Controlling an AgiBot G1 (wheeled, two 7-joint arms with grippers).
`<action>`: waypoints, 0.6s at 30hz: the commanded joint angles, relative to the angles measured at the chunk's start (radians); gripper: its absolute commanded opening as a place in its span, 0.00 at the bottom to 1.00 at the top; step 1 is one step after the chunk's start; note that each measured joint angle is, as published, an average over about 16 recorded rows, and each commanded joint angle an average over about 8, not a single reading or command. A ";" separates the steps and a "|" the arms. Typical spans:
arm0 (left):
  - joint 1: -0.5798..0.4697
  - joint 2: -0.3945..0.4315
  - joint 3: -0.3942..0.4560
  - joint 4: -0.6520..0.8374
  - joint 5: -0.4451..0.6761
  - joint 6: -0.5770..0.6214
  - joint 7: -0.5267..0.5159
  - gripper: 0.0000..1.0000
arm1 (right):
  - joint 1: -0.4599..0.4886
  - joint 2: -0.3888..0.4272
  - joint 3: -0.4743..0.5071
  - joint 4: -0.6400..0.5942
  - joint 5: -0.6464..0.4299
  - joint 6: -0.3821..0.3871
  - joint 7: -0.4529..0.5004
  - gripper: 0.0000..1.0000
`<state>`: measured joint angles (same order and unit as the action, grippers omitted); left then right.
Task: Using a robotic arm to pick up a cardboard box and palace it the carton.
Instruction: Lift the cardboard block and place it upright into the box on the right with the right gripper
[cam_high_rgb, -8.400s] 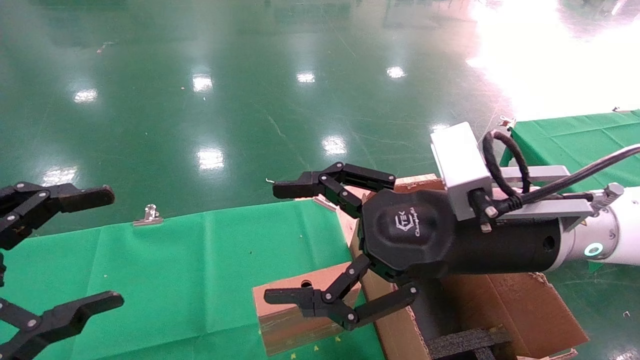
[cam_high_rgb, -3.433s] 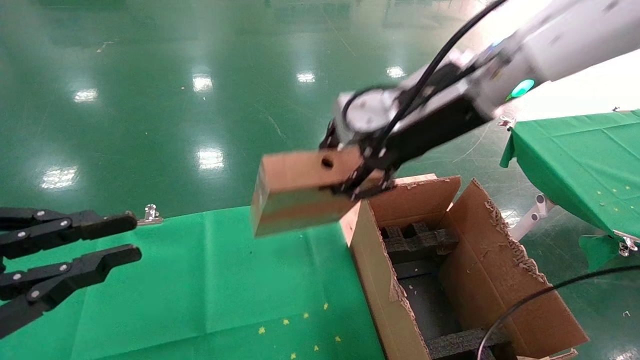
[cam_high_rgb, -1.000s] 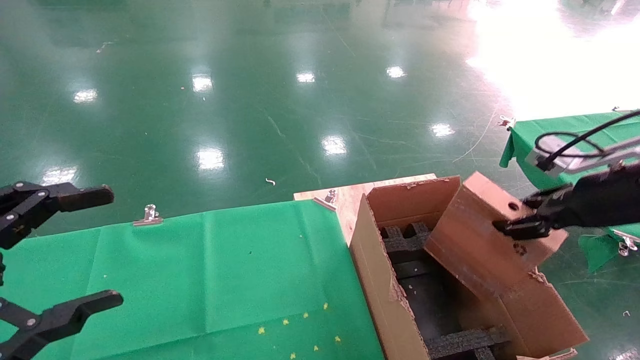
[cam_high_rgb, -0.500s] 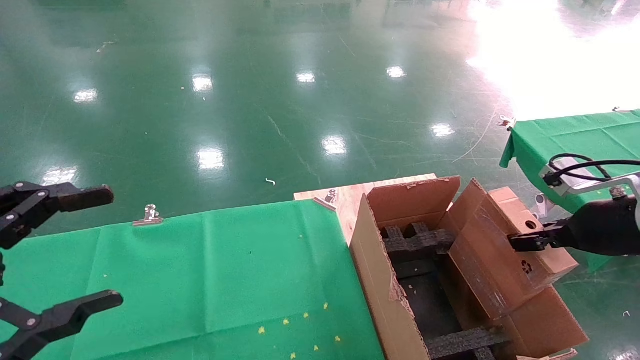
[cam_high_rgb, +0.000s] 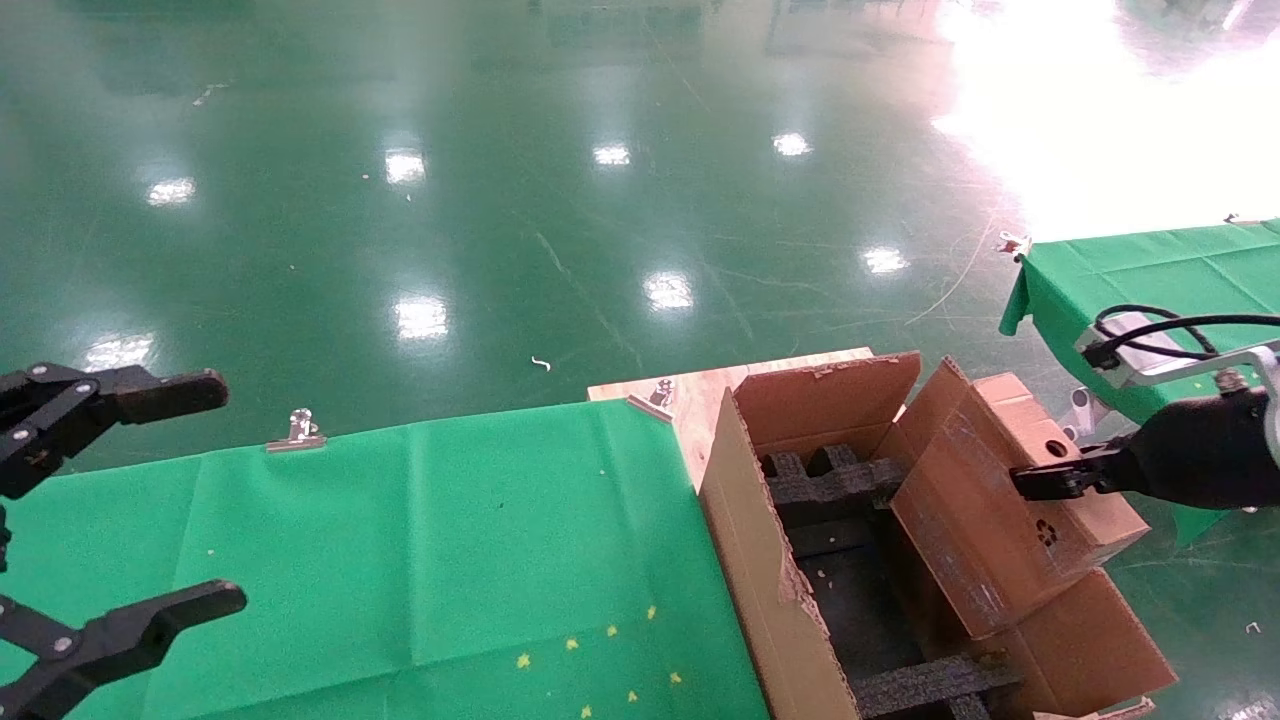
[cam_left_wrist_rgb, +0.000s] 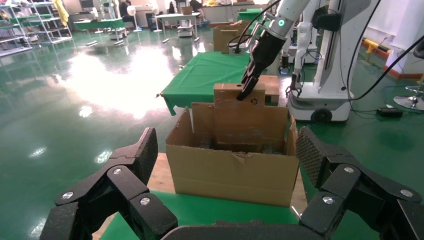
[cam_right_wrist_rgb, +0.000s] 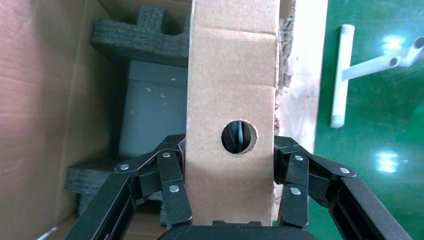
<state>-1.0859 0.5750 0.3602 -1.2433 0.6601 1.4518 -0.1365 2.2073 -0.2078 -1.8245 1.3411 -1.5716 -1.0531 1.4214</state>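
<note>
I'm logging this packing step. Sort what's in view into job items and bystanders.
Job items:
- right gripper, shut on the cardboard box
- carton, foam inserts inside

Bystanders:
- left gripper, open over the green cloth
- metal clip on the cloth's far edge
- second green table
</note>
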 joint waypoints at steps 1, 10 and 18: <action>0.000 0.000 0.000 0.000 0.000 0.000 0.000 1.00 | -0.002 -0.006 -0.001 -0.009 0.007 -0.003 -0.001 0.00; 0.000 0.000 0.000 0.000 0.000 0.000 0.000 1.00 | -0.041 -0.010 -0.028 0.005 -0.051 0.053 0.085 0.00; 0.000 0.000 0.000 0.000 0.000 0.000 0.000 1.00 | -0.095 -0.018 -0.055 0.009 -0.069 0.128 0.114 0.00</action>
<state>-1.0859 0.5750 0.3602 -1.2433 0.6601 1.4518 -0.1364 2.1132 -0.2260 -1.8787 1.3491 -1.6376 -0.9264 1.5355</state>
